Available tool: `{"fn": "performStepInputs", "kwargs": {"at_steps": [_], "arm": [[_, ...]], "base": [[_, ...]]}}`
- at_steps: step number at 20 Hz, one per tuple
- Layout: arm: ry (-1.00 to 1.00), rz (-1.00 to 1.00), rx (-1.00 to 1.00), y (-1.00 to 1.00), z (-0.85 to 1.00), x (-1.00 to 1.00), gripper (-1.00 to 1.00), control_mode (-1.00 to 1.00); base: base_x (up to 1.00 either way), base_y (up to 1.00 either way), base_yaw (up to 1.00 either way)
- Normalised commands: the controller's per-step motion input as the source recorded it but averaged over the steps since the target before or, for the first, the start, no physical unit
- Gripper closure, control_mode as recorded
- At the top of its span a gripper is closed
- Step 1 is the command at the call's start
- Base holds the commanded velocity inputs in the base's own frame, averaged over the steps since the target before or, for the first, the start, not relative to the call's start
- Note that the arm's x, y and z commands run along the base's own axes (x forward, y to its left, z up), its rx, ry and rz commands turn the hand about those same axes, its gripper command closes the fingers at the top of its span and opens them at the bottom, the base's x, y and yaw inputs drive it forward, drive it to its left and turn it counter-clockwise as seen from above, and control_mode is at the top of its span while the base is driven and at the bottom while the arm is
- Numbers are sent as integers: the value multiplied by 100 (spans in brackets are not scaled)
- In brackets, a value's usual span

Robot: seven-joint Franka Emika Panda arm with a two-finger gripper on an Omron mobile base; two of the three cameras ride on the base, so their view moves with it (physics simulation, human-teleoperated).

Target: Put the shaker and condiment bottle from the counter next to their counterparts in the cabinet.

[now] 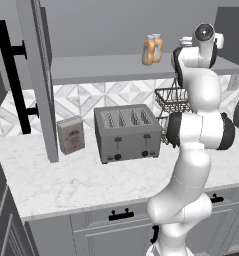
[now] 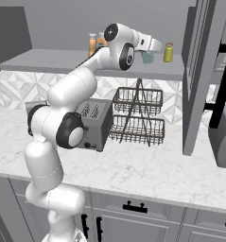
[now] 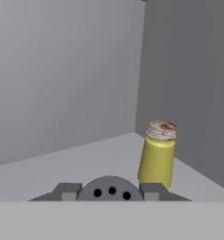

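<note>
Grey-capped and seen from above in the hand view, the shaker (image 3: 110,191) sits clenched between the two dark fingers (image 3: 66,191) of the tool (image 3: 110,193). Just beyond it on the cabinet shelf (image 3: 85,164) stands the yellow-olive shaker (image 3: 157,155), upright, near the cabinet's back corner. From the right base view, the tool (image 2: 147,56) reaches over the shelf (image 2: 53,60), and the teal shaker (image 2: 147,57) hangs at its tip, just beside the yellow-olive shaker (image 2: 168,52) but apart from it; I cannot tell whether its base touches the shelf. Two orange condiment bottles (image 1: 152,49) stand close together farther along the shelf (image 1: 101,67). Below, on the table (image 1: 91,182), stand a toaster (image 1: 127,132), a small box (image 1: 71,134) and a two-tier wire basket (image 2: 137,116). A cabinet door (image 1: 37,75) stands open.
</note>
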Motion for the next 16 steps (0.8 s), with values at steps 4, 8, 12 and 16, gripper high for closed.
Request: {"fn": "performStepInputs", "kwargs": {"at_steps": [4, 8, 12, 16], "arm": [[2, -2, 0, -45, 0, 22, 100, -100], [3, -1, 0, -20, 0, 7, 100, -100], [3, 0, 0, 0, -5, 0, 100, -100], [3, 0, 0, 0, -12, -1, 100, -100]], "base": [[0, 0, 0], [0, 0, 0], [0, 0, 0], [0, 0, 0]]}}
